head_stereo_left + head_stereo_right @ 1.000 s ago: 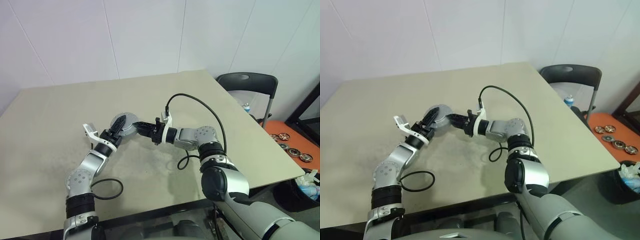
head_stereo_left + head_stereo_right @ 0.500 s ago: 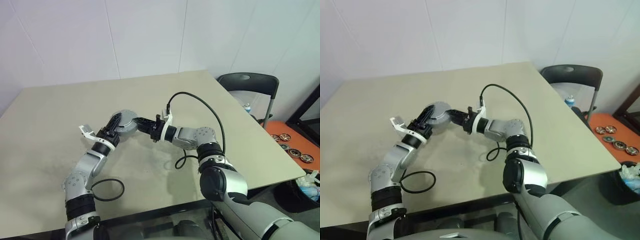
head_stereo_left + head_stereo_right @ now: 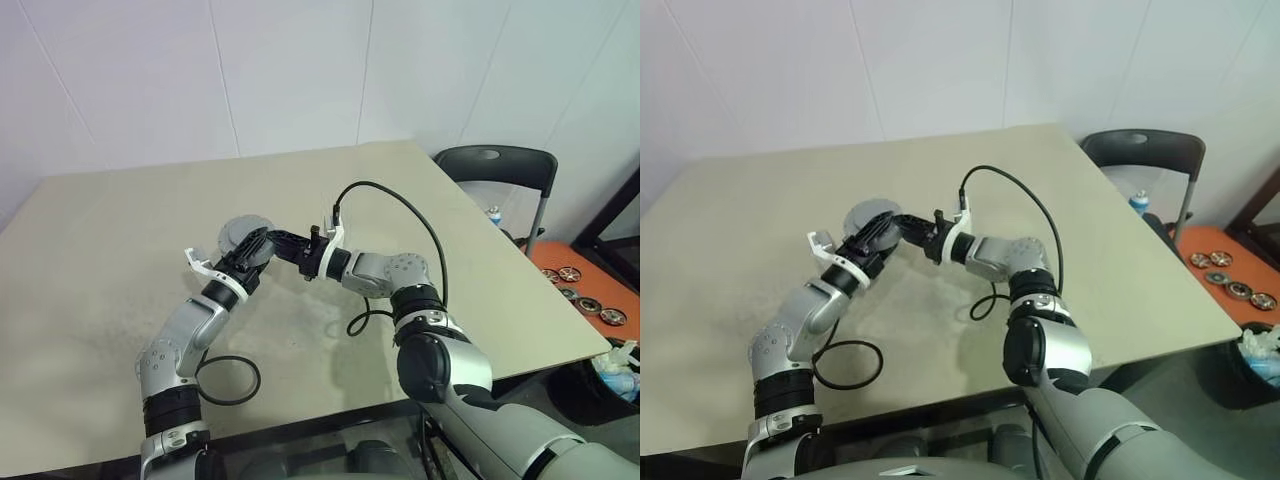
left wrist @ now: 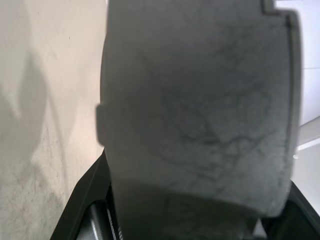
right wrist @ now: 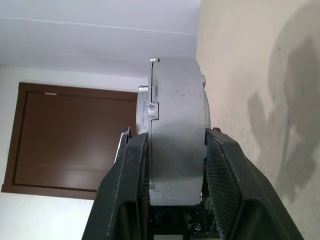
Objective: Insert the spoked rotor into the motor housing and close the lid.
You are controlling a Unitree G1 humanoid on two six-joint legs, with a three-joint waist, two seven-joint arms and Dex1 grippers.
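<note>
The motor housing [image 3: 238, 230] is a round grey body held roughly level well above the table, between both grippers. In the right wrist view it shows edge-on [image 5: 179, 120], with the thin lid [image 5: 145, 107] lying flat against one face. My right gripper [image 5: 172, 140] is shut across its thickness, coming from the right [image 3: 279, 241]. My left gripper [image 3: 256, 248] comes from the lower left and is shut across the body's thickness; the grey body's rim [image 4: 200, 100] stands close in front of the left wrist camera. The spoked rotor is hidden.
The beige table [image 3: 120, 220] spreads wide on all sides. A black cable loop [image 3: 228, 381] lies near the front edge. Off the table's right side stand a dark chair [image 3: 495, 165] and an orange tray [image 3: 582, 290] with several wheel-like parts.
My left wrist has rolled and its forearm has swung right, closer to the right arm. The grey body stays gripped by both grippers, a touch higher. The right arm has kept still.
</note>
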